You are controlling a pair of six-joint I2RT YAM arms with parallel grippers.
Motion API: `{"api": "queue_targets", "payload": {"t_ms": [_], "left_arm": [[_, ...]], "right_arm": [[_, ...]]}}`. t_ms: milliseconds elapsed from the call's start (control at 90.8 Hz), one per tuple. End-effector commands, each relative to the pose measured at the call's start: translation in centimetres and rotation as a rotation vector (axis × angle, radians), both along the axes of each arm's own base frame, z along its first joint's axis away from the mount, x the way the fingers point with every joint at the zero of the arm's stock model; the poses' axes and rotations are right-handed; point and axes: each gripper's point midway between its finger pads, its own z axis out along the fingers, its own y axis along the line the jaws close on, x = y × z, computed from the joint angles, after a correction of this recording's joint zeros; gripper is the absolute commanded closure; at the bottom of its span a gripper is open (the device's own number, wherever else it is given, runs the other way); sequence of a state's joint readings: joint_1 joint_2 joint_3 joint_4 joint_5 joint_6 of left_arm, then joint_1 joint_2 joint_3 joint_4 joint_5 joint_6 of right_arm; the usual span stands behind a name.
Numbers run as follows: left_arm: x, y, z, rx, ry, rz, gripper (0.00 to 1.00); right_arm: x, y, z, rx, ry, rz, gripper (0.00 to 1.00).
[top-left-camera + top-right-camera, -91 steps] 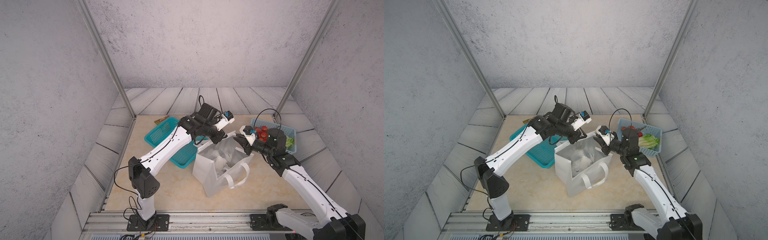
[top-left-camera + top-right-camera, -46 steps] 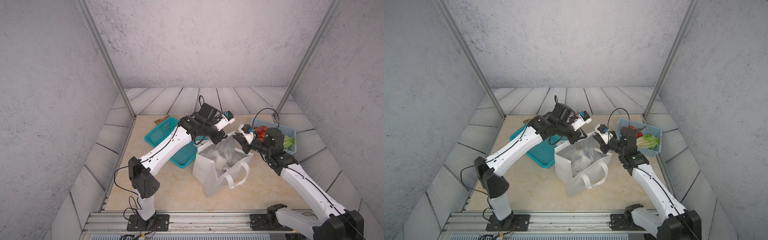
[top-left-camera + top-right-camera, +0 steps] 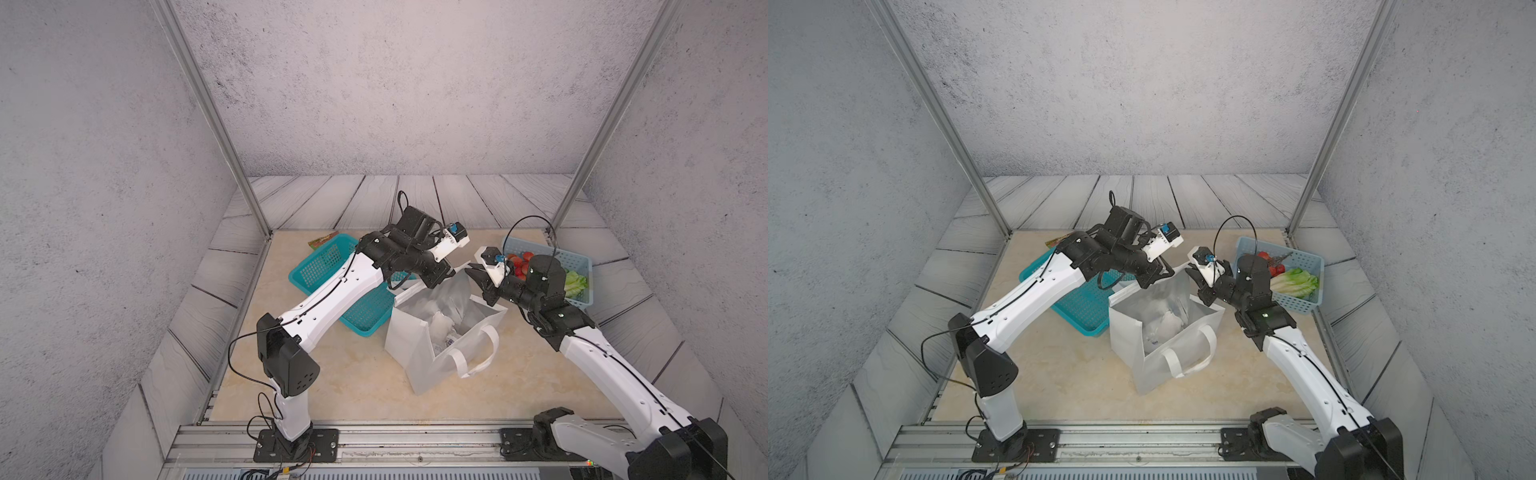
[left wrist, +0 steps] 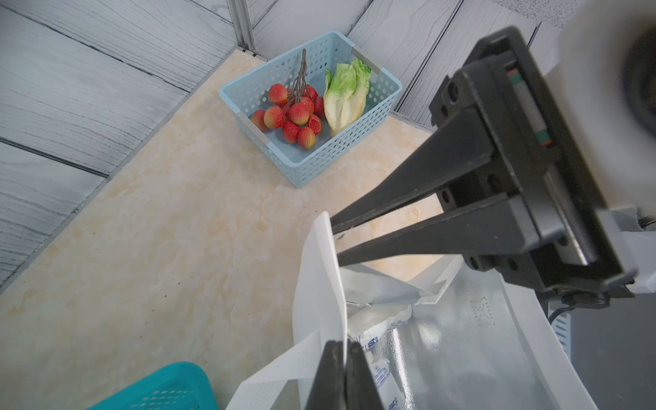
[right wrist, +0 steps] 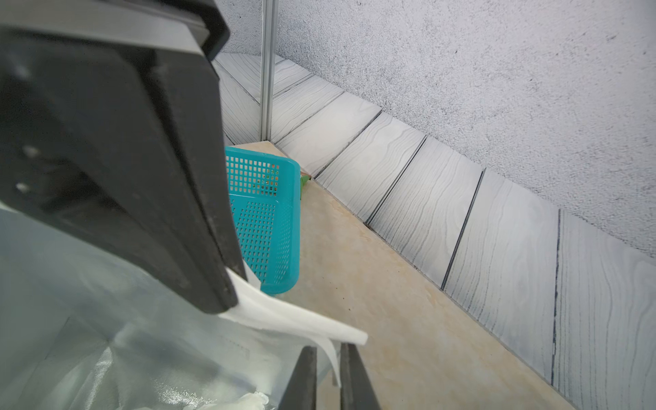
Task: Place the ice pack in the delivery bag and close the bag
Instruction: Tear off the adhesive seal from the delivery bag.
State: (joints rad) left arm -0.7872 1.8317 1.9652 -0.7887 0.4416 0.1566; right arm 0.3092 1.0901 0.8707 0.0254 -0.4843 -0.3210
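The white delivery bag (image 3: 409,345) (image 3: 1125,332) stands open mid-table, its silver foil lining showing. The ice pack (image 3: 439,326) (image 3: 1168,326), white with blue print, lies inside on the bag's floor and also shows in the left wrist view as the ice pack (image 4: 382,372). My left gripper (image 3: 440,279) (image 4: 346,347) is shut on the bag's far rim (image 4: 319,284). My right gripper (image 3: 473,276) (image 5: 328,349) is at the rim's far right corner. Its jaws are narrow with a small gap, and a thin edge of the rim (image 5: 284,316) hangs between them.
A teal mesh basket (image 3: 328,266) (image 5: 269,213) sits left of the bag, under my left arm. A light-blue basket (image 3: 579,259) (image 4: 312,163) at the far right holds red fruit and lettuce. A flat packet (image 3: 322,240) lies behind the teal basket.
My right gripper has edged left to the bag's rim and its jaws have narrowed around it. The left arm and the bag have not moved.
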Motion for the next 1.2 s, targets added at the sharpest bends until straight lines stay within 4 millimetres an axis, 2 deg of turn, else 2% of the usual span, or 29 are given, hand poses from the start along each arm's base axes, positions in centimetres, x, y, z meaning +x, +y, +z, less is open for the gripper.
{"api": "queue_targets", "payload": {"t_ms": [0,66,110,308,517,616,892,1024,1189], "left_arm": [[-0.4,0.3,1.0,-0.022,-0.006,-0.012,1.00],[-0.4,0.3,1.0,-0.021,-0.005,-0.012,1.00],[-0.4,0.3,1.0,-0.022,-0.006,-0.012,1.00],[-0.4,0.3,1.1,-0.022,-0.007,-0.007,1.00],[-0.1,0.6,1.2,-0.026,-0.009,0.008,1.00],[-0.1,0.7,1.4,-0.031,-0.005,0.015,0.96],[-0.5,1.2,2.8,-0.064,-0.011,0.017,0.60],[-0.2,2.6,5.0,-0.107,-0.050,0.069,0.47],[0.8,6.0,9.1,-0.209,-0.143,0.202,0.37]], "right_arm": [[0.3,0.3,1.5,0.019,-0.033,-0.005,0.89],[0.3,0.4,1.5,0.018,-0.032,-0.006,0.94],[0.3,0.4,1.6,0.020,-0.033,-0.005,1.00],[-0.3,0.5,1.6,0.021,-0.027,-0.001,1.00],[-2.7,1.4,1.9,0.094,0.031,0.085,1.00],[-3.7,1.8,1.7,0.115,0.059,0.113,1.00],[-4.0,2.0,1.1,0.141,0.136,0.112,1.00],[-4.6,2.7,1.2,0.175,0.182,0.163,1.00],[-6.7,4.7,1.1,0.171,0.200,0.267,1.00]]}}
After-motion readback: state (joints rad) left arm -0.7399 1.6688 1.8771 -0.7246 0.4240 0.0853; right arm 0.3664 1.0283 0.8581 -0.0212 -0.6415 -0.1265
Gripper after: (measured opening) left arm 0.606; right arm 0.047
